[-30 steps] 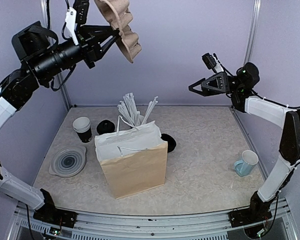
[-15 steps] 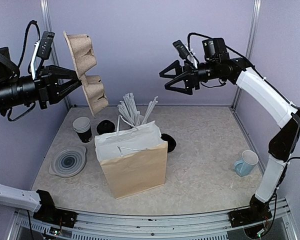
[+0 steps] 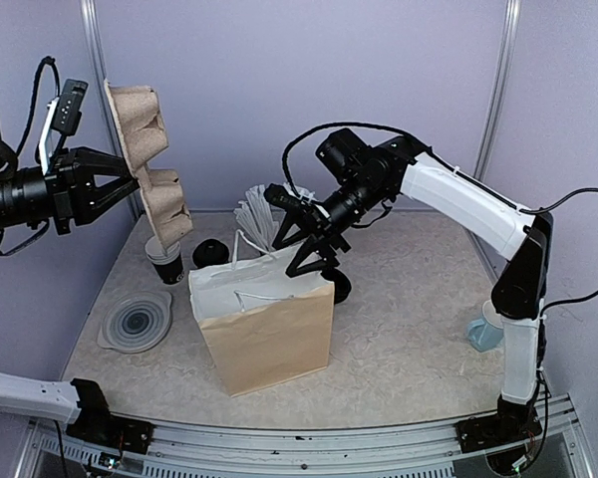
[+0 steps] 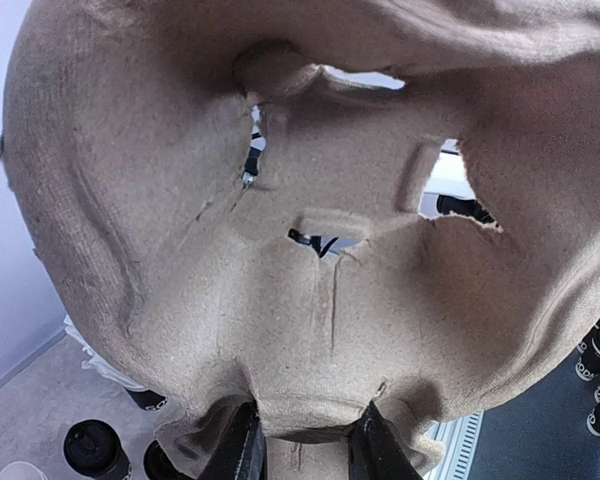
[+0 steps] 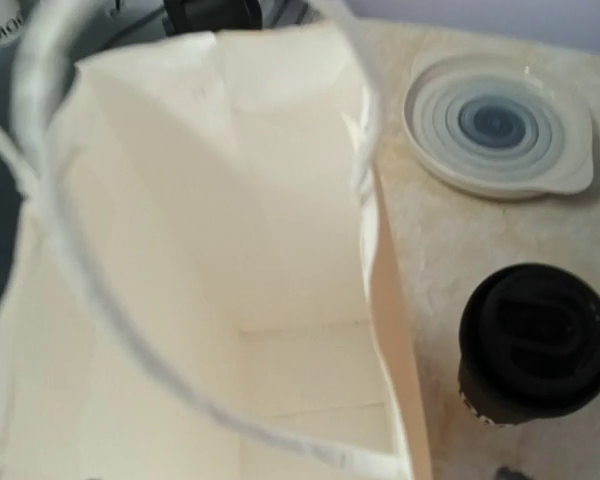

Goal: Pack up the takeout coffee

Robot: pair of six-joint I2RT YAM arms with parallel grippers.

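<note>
Right pincer (image 3: 284,257) gaping, empty, above the bag (image 3: 269,339).
Coffee cup (image 5: 535,340) stands upright below it, just outside the bag's wall.

You see the table (image 3: 409,299) from above and behind; left wrist faces the carrier (image 4: 180,250) close up; right wrist looks into the bag (image 5: 230,200), shared overhead.

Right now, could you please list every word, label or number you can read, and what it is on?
Nothing can be read in full.
On the pale label in the top-left corner of the right wrist view: dark letters, cut off and blurred.
On the coffee: white marks near its base, too blurred to read.
On the bag and the tray: no print seen.
</note>
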